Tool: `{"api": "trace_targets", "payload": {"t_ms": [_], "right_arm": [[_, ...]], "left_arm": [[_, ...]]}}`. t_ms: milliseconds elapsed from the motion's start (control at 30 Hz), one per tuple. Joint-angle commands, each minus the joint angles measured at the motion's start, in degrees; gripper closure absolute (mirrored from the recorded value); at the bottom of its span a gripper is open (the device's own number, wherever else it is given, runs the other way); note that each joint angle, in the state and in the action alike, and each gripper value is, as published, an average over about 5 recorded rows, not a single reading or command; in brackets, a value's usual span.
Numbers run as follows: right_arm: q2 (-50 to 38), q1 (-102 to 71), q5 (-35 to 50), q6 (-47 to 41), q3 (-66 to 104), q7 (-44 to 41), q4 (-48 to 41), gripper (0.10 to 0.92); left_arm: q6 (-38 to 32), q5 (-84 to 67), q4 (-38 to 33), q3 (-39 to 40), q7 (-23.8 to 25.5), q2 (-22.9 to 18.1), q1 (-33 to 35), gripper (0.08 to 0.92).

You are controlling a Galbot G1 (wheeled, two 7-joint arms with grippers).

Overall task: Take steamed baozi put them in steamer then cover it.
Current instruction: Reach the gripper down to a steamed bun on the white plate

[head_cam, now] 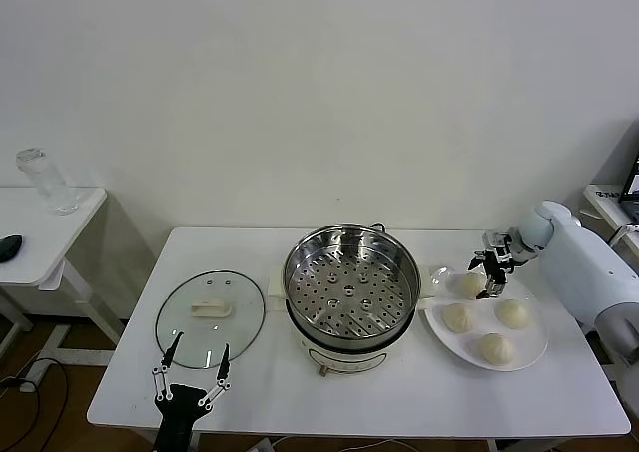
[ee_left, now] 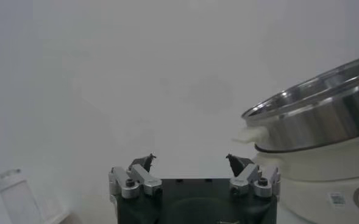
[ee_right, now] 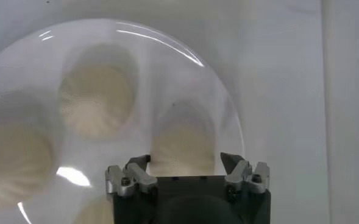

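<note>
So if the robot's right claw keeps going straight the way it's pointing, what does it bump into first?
Most likely a steamed baozi: the right gripper points down at the white plate with that bun straight ahead between its open fingers. Depth is hard to judge.

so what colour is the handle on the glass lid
Cream-white; the handle sits at the centre of the clear glass lid, best seen in the head view.

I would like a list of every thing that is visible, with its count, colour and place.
steamed baozi: four, cream-white, on the plate, right of the steamer.
plate: one, white, table right side.
steamer: one, shiny steel, empty, table centre.
cover: one, clear glass, flat on the table, left of the steamer.
table: one, white.
side table: one, white, far left, bearing a clear cup.
left claw: open, at the cover's near edge.
right claw: open, over the farthest baozi.
</note>
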Motion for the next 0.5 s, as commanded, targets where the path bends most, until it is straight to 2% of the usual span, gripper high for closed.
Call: {"api": "trace_targets", "payload": {"t_ms": [33, 300, 500], "right_arm": [[1.1, -0.1, -0.8, 0.1, 0.2, 0.5, -1.8, 0.25], [0.3, -0.1, 0.1, 0.5, -0.2, 0.5, 0.0, 0.415], [-3.6, 2.4, 3.8, 4.3, -3.0, -0.8, 8.5, 0.433]], "left_arm": [[-0.1, 0.0, 0.0, -0.1, -0.1, 0.1, 0.0, 0.177], [-0.1, -0.1, -0.3, -0.5, -0.2, 0.1, 0.0, 0.177], [0.3, 0.0, -0.4, -0.6, -0.2, 0.1, 0.0, 0.177]]}}
